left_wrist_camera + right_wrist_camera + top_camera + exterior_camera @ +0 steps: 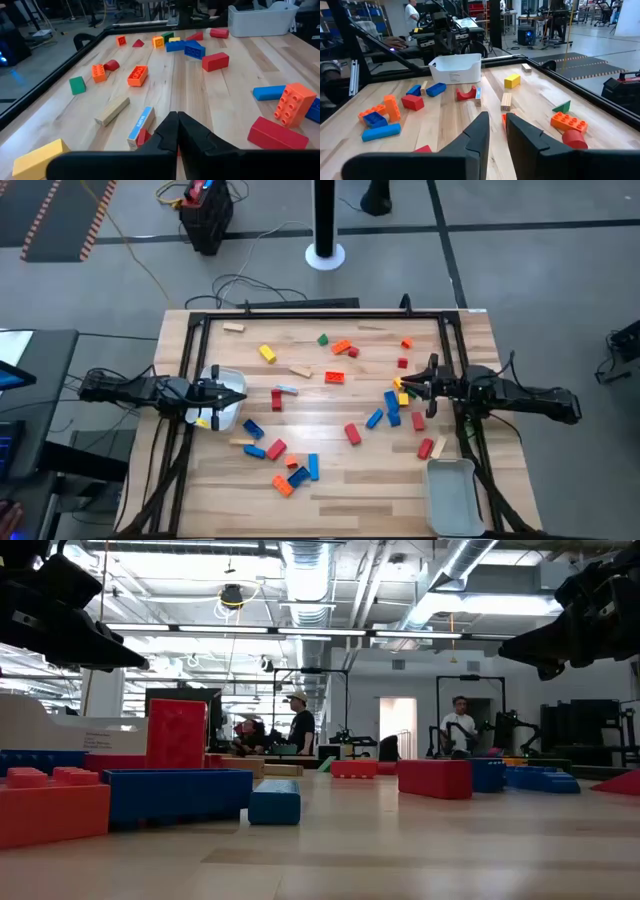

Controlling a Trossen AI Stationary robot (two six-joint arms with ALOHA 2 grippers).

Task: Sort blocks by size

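Two dozen-odd blocks (pixel 335 376) are scattered, long axes pointing every way; left gripper (pixel 237 394) is seen closed, right gripper partly open, both empty.

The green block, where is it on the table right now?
In the high view the green block sits near the table's far edge, about mid-width, just left of an orange brick. The left wrist view shows it beside a small orange block.

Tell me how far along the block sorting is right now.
Barely started, it seems. The blocks lie scattered across the table, and the tray at the near right shows nothing inside. Nothing is in hand: the left gripper is shut and empty over the other tray, and the right gripper hovers near blocks, nearly closed. Almost all sorting remains.
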